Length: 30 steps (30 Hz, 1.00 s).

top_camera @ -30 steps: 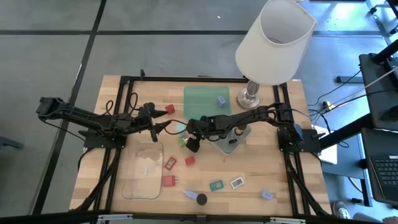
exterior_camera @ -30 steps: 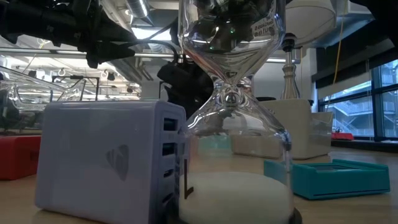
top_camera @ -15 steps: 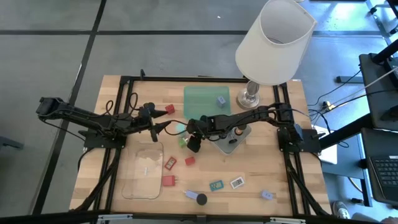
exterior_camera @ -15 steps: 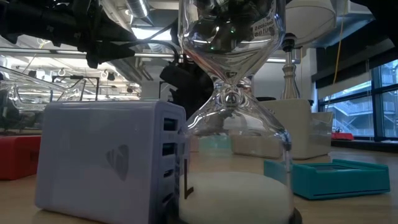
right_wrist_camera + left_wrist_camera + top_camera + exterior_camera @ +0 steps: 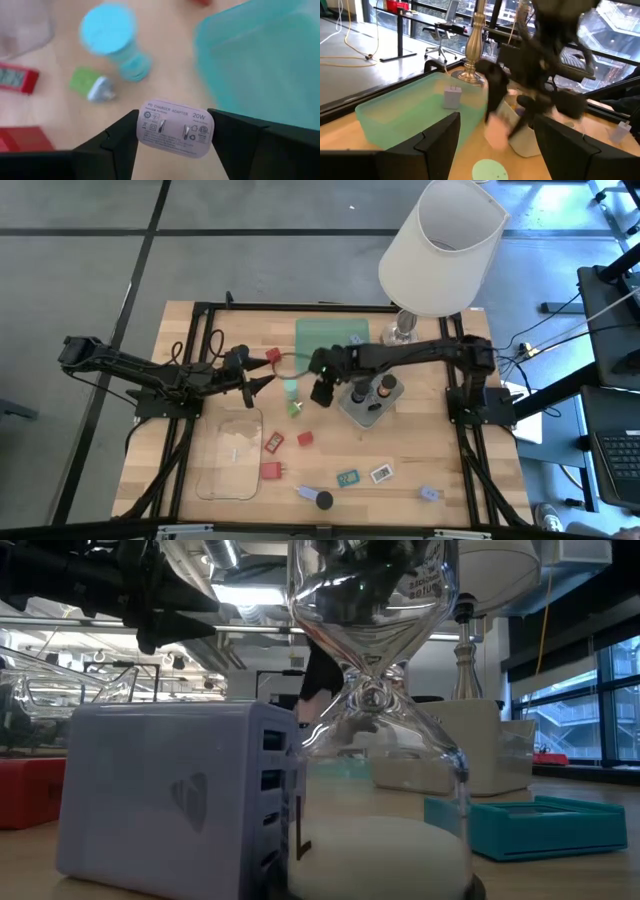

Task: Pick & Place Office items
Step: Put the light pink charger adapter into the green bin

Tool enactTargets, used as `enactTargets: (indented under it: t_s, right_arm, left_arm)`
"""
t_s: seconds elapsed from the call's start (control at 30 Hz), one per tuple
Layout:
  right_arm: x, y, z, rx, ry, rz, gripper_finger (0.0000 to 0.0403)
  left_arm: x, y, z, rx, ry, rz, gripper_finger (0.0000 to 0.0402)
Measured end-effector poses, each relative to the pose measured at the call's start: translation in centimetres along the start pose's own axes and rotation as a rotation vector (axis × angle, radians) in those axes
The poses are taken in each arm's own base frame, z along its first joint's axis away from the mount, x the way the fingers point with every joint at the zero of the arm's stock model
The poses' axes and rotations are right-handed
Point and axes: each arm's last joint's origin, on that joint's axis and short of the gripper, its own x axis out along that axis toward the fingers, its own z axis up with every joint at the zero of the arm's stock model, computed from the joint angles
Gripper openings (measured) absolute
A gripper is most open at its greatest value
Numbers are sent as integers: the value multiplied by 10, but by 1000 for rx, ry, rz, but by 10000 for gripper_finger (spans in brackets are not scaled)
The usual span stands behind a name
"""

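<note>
Right gripper [image 5: 172, 131] clamped on a pale lilac charger [image 5: 173, 128], lifted beside the green tray [image 5: 325, 338].
Stiff, light, smooth plastic, likely slippery; the flat sides held now look the safest hold. Left gripper [image 5: 262, 383] waits open, on the tray's other side, over the table [image 5: 450, 460].

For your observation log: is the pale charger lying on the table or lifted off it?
Lifted: the right gripper pinches the charger between its fingers, above the table.
</note>
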Motion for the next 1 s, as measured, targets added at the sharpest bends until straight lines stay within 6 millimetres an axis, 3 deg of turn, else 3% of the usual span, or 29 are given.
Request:
enactTargets:
  t_s: [0.2, 0.37, 0.57, 1.0]
  right_arm:
    - [-20, -42, 15, 69, -50, -77, 211]
    - [-14, -71, 13, 127, -35, -144, 211]
    - [-1, -98, -4, 196, 4, -228, 211]
    - [26, -110, -42, 267, 18, -240, 211]
  left_arm:
    - [0, 0, 0, -11, 0, 0, 251]
    - [0, 0, -2, -29, 14, 5, 251]
    - [0, 1, -3, -25, 23, 8, 251]
    - [0, 1, -3, -46, 24, 8, 251]
